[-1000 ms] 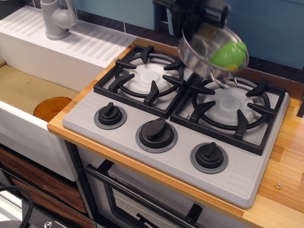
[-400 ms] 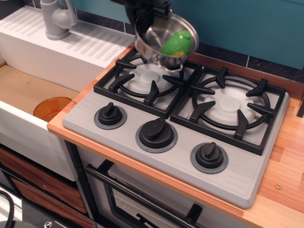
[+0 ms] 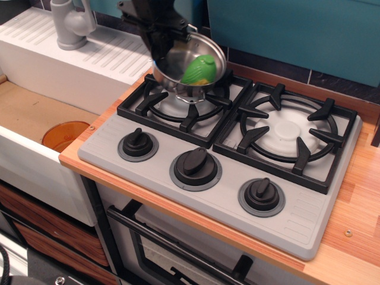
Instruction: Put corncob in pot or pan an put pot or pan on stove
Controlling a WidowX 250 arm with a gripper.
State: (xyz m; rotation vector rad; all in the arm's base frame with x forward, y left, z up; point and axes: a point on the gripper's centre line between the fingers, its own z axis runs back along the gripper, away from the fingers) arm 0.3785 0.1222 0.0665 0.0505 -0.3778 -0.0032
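Observation:
The shiny steel pot is tilted over the back of the left burner of the grey stove. The green corncob lies inside it against the lower right wall. My black gripper comes down from the top and is shut on the pot's far left rim. Whether the pot's bottom touches the grate I cannot tell. The right burner is bare.
Three black knobs line the stove front. An orange round dish lies in the sink at left. A grey faucet stands on the white drainboard at the back left. Wooden counter runs along the right.
My gripper carried the pot with the corncob from above the right burner leftward and down over the left burner.

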